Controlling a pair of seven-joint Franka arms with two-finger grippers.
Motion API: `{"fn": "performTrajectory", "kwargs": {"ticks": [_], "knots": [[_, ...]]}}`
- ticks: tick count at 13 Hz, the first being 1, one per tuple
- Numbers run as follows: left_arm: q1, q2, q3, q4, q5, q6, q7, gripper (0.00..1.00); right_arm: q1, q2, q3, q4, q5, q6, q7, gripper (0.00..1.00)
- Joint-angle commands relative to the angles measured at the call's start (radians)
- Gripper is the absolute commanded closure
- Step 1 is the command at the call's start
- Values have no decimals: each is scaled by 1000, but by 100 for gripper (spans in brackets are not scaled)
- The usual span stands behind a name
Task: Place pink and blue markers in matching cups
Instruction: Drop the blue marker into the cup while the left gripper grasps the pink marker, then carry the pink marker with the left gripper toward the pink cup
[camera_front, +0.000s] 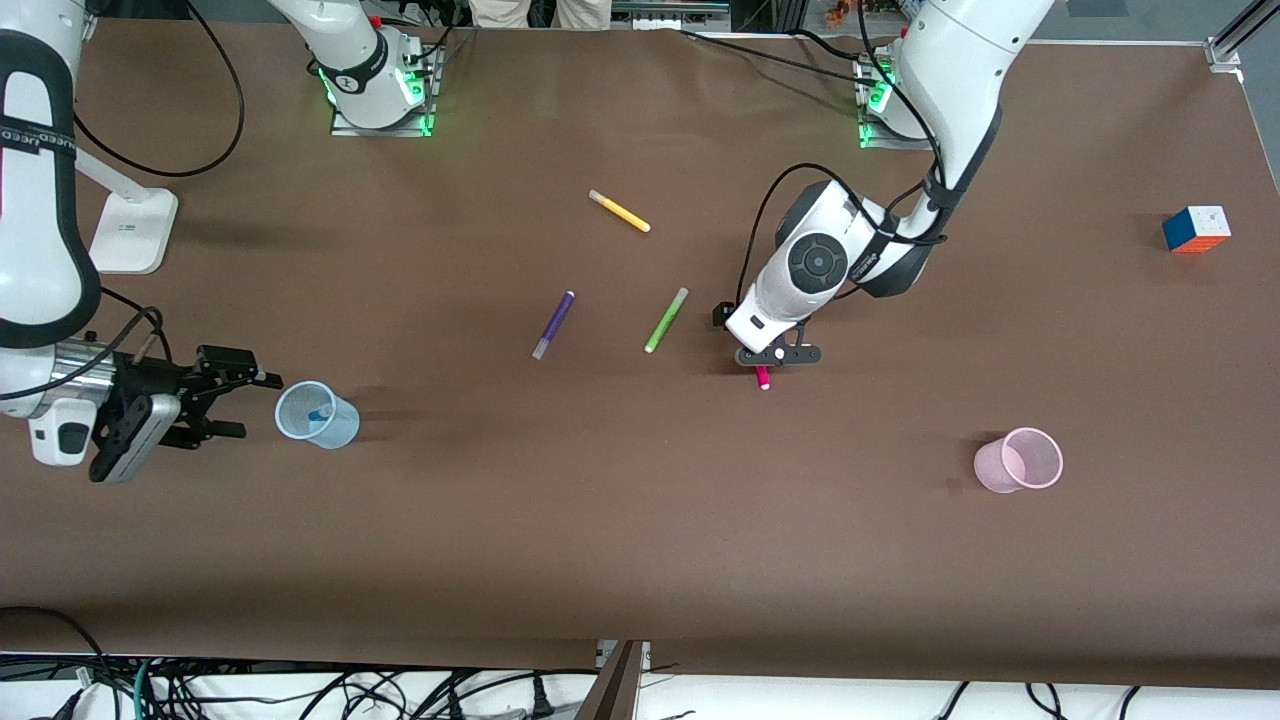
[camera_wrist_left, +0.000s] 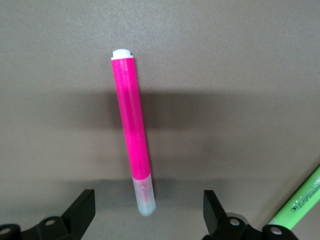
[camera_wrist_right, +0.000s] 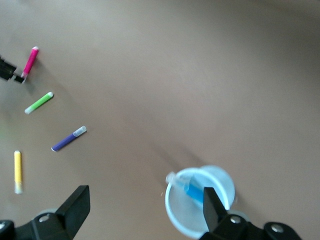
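The pink marker (camera_front: 764, 378) lies flat on the brown table, mostly hidden under my left gripper (camera_front: 768, 362). In the left wrist view the pink marker (camera_wrist_left: 132, 135) has its pale cap between the open fingers of my left gripper (camera_wrist_left: 148, 212), which do not touch it. The blue marker (camera_front: 320, 412) leans inside the pale blue cup (camera_front: 317, 415) toward the right arm's end. My right gripper (camera_front: 245, 400) is open and empty beside that cup. In the right wrist view the blue cup (camera_wrist_right: 200, 200) and blue marker (camera_wrist_right: 192, 189) lie by my right gripper (camera_wrist_right: 145, 210). The pale pink cup (camera_front: 1020, 460) stands empty, nearer the camera than the left gripper.
A lime green marker (camera_front: 666, 319), a dark purple marker (camera_front: 553, 324) and a yellow marker (camera_front: 619, 211) lie mid-table. The green one (camera_wrist_left: 300, 200) is close beside the left gripper. A colour cube (camera_front: 1196, 229) sits at the left arm's end. A white stand (camera_front: 130, 230) is at the right arm's end.
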Motion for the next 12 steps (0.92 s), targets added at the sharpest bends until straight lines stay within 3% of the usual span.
{"fn": "performTrajectory", "kwargs": {"ticks": [1,2,3,4,5,7,8,12], "knots": [[-10,46,9,37,-8,14,-7,26,-5,-2,3,80,-101,-93,268,0],[-10,46,9,32,-8,5,-9,39,-4,-2,3,91,-117,-113,369,0],[-10,42,7,35,-8,-10,-16,41,-2,-3,8,96,-132,-123,452,0],[-9,39,7,39,-10,-24,-27,59,-1,-5,8,97,-167,-128,512,0],[-10,39,7,39,-10,-50,-32,65,2,-28,11,97,-207,-137,581,0],[-12,33,7,46,-8,-106,-21,93,13,-66,41,85,-287,-168,756,0],[-12,33,7,64,-8,-134,-20,100,13,-86,69,83,-342,-189,816,0],[0,36,15,204,-8,-368,-19,100,11,-290,86,-89,-413,-209,951,0]]}}
